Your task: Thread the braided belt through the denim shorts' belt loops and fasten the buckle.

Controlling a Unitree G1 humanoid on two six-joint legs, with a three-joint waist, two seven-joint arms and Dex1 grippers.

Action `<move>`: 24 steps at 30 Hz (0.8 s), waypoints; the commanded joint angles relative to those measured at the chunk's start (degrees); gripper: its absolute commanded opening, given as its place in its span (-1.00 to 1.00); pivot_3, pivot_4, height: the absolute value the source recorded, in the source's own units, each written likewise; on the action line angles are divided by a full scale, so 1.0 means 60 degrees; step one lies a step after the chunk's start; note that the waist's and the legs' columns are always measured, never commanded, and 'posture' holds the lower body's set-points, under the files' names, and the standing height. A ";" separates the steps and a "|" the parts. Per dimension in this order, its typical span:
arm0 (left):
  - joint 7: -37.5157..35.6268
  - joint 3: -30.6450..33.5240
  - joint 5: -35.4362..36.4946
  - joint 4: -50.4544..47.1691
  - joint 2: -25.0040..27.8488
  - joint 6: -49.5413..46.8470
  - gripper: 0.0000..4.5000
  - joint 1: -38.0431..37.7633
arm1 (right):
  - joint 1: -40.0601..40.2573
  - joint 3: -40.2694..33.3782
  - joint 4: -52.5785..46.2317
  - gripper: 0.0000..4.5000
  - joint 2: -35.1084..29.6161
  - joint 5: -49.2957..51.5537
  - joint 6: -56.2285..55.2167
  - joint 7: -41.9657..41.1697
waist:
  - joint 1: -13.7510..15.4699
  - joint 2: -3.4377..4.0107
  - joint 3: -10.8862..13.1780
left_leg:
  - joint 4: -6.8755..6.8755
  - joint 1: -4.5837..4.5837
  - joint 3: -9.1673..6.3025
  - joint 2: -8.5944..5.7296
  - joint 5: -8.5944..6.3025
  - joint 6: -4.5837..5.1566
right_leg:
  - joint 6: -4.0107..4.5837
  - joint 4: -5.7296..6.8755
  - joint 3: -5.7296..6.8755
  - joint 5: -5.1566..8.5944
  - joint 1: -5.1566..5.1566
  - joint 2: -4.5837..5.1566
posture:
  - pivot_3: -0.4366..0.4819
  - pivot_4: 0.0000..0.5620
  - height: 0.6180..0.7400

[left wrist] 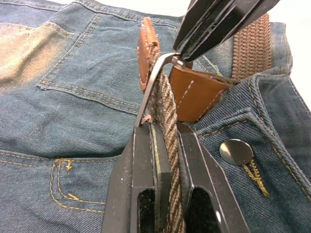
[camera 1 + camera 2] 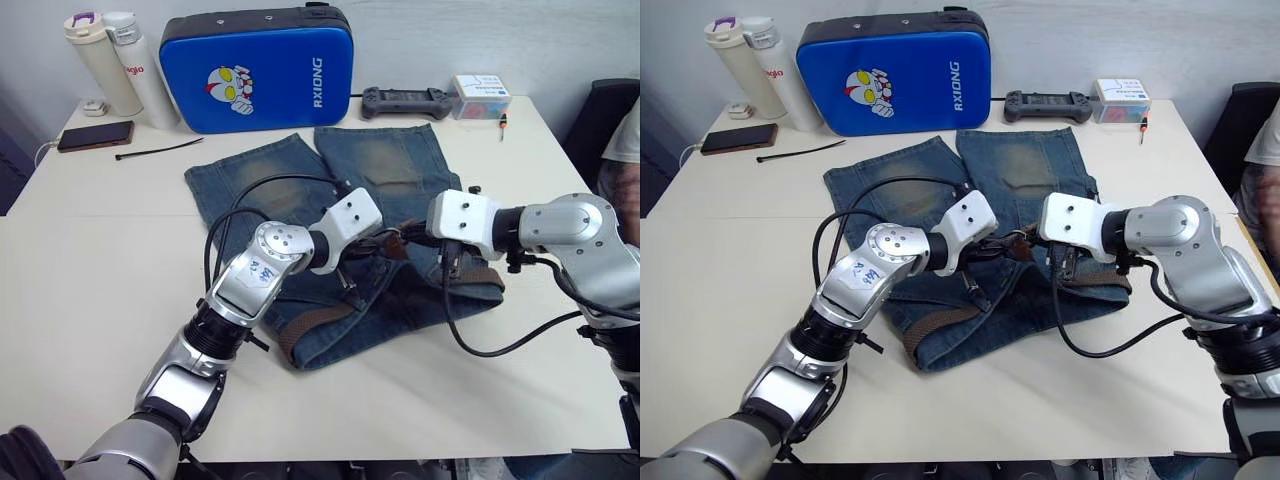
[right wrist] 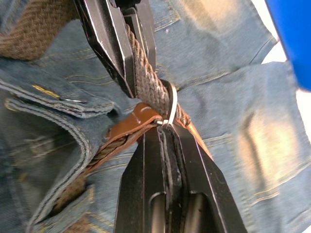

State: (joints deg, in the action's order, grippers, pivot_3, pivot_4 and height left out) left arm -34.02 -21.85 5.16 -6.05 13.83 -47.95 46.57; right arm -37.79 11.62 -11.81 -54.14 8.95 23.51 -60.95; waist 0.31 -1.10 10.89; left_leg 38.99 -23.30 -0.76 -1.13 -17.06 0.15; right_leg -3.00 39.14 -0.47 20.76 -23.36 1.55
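My left gripper point(image 1: 167, 145) has its jaws clamped on the braided belt point(image 1: 167, 111). Next to it, my right gripper point(image 3: 167, 131) pinches the silver buckle point(image 3: 171, 108) with its jaws almost closed. Both meet above the waistband of the denim shorts point(image 2: 260, 185), which lie flat in the middle of the counter point(image 2: 90, 290).

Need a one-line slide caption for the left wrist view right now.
Left claw grips dark-brown braided belt; right claw pinches silver metal buckle over blue denim shorts.

silver arms, black cables
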 commanded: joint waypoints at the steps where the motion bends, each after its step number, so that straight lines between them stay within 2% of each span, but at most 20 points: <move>1: -0.0116 0.0073 0.0122 -0.0447 -0.0144 0.0302 -1.00 0.0124 | 0.0162 -0.0618 -0.0734 -0.39 -0.0277 0.0658 0.0835 -0.0428 | 0.0024 0.0000 0.0000 | 0.0000 0.0000 0.0000 0.0000 0.0000 0.0000 | 0.0000 0.0000 0.0000 0.0000 0.0000 0.0000 | -0.05 -0.47 1.00; 4: -0.0133 0.0099 0.0107 -0.0406 -0.0164 0.0319 -1.00 0.0139 | 0.0228 -0.0890 -0.0986 0.28 -0.0490 0.0813 0.1138 -0.0523 | 0.0035 0.0000 0.0000 | 0.0000 0.0000 0.0001 0.0000 0.0000 0.0001 | 0.0000 0.0000 -0.0001 0.0000 0.0000 0.0000 | -0.05 -0.47 1.00; 7: -0.0168 0.0090 0.0092 -0.0386 -0.0157 0.0352 -1.00 0.0156 | 0.0038 -0.0836 -0.0495 0.88 -0.0726 -0.0037 0.0274 -0.0253 | 0.0049 0.0000 0.0000 | 0.0002 0.0000 0.0002 -0.0001 -0.0001 0.0001 | 0.0000 0.0002 -0.0002 0.0000 0.0000 0.0000 | -0.05 -0.47 1.00; 12: -0.0197 0.0034 0.0065 -0.0366 -0.0190 0.0398 -1.00 0.0201 | -0.0257 -0.0414 0.0507 0.88 -0.0593 -0.0989 -0.1145 -0.0166 | 0.0056 0.0000 0.0000 | 0.0001 0.0001 0.0005 0.0000 -0.0001 0.0001 | 0.0000 0.0002 -0.0003 0.0000 -0.0001 -0.0001 | -0.05 -0.47 1.00; 18: -0.0200 0.0067 0.0066 -0.0340 -0.0195 0.0431 -1.00 0.0252 | -0.0357 -0.0114 0.1106 0.88 -0.0007 -0.1364 -0.1825 -0.0195 | 0.0058 0.0000 0.0000 | 0.0003 0.0001 0.0007 0.0000 0.0001 -0.0002 | 0.0000 0.0007 -0.0003 0.0000 -0.0002 -0.0002 | -0.05 -0.47 1.00; 19: -0.0199 0.0076 0.0069 -0.0340 -0.0196 0.0431 -1.00 0.0253 | -0.0359 -0.0112 0.1150 0.66 0.0055 -0.1382 -0.1878 -0.0218 | 0.0064 0.0000 0.0000 | 0.0004 0.0001 0.0007 0.0000 0.0001 -0.0002 | 0.0000 0.0007 -0.0003 0.0000 -0.0002 -0.0001 | -0.05 -0.47 1.00; 20: -0.0197 0.0081 0.0070 -0.0338 -0.0200 0.0433 -1.00 0.0252 | -0.0352 -0.0114 0.1168 0.56 0.0105 -0.1391 -0.1930 -0.0244 | 0.0075 0.0000 0.0000 | 0.0005 0.0001 0.0006 0.0000 0.0001 -0.0002 | 0.0000 0.0007 -0.0002 0.0000 -0.0002 -0.0001 | -0.05 -0.47 1.00; 24: -0.0192 0.0080 0.0066 -0.0319 -0.0209 0.0442 -1.00 0.0254 | -0.0349 -0.0183 0.1105 -0.28 0.0179 -0.1349 -0.1980 -0.0329 | 0.0099 0.0000 0.0000 | 0.0008 0.0000 0.0006 0.0000 0.0001 -0.0002 | 0.0000 0.0006 -0.0002 0.0000 -0.0002 0.0000 | -0.05 -0.47 1.00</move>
State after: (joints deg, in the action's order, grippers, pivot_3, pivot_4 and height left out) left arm -34.79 -21.86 5.23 -6.08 13.30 -46.80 46.60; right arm -38.84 12.20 -4.01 -53.17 0.68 12.41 -62.53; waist 0.90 -1.10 10.89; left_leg 39.04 -23.30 -0.73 -1.13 -17.06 0.14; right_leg -3.00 39.18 -0.49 20.76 -23.37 1.54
